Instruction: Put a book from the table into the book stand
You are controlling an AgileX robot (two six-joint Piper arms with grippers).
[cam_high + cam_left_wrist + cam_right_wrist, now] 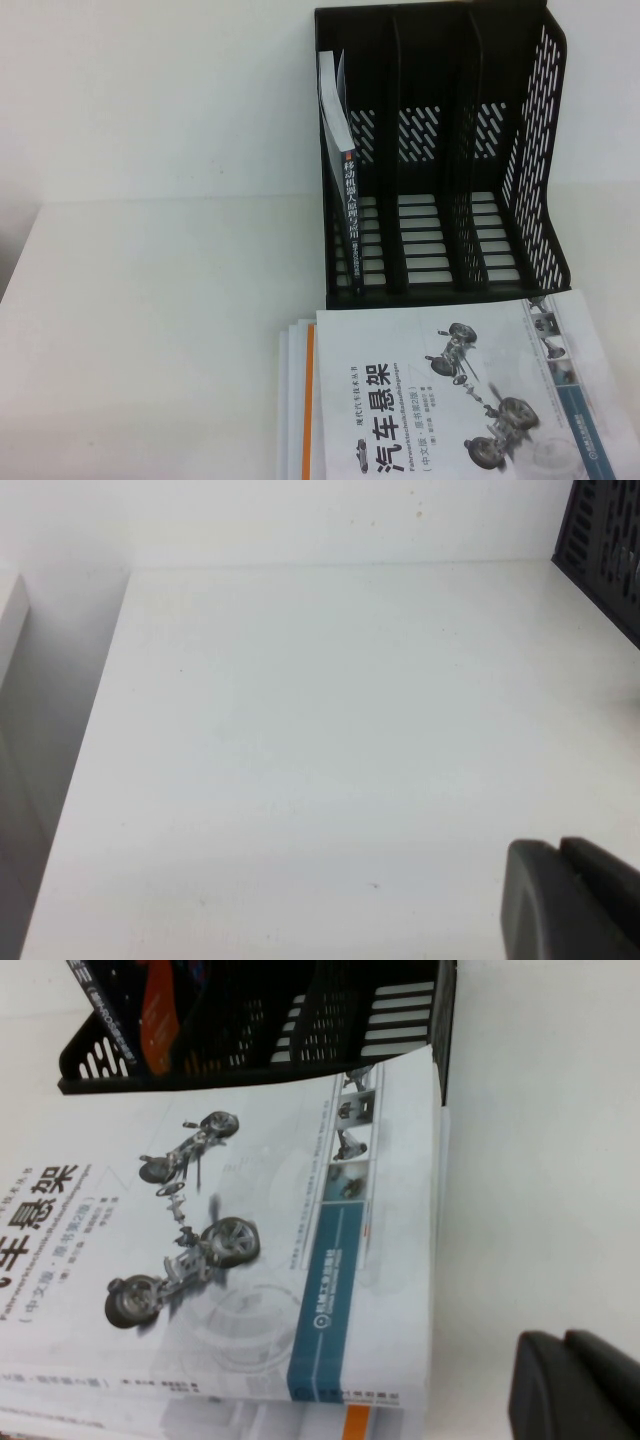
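The dark book [355, 225] stands upright in the left compartment of the black book stand [440, 160], spine with white characters facing me, its white page tops leaning left. In the right wrist view its dark cover with an orange blob [150, 1000] shows inside the stand [300, 1030]. My left gripper [560, 855] is shut and empty over the bare white table [300, 730], well left of the stand's corner [610, 550]. My right gripper [565, 1345] is shut and empty above the table, just right of the book stack. Neither gripper shows in the high view.
A stack of books topped by the white car-suspension book [450, 400] lies in front of the stand, touching its base; it also shows in the right wrist view [250, 1240]. A wall runs behind the table [150, 330].
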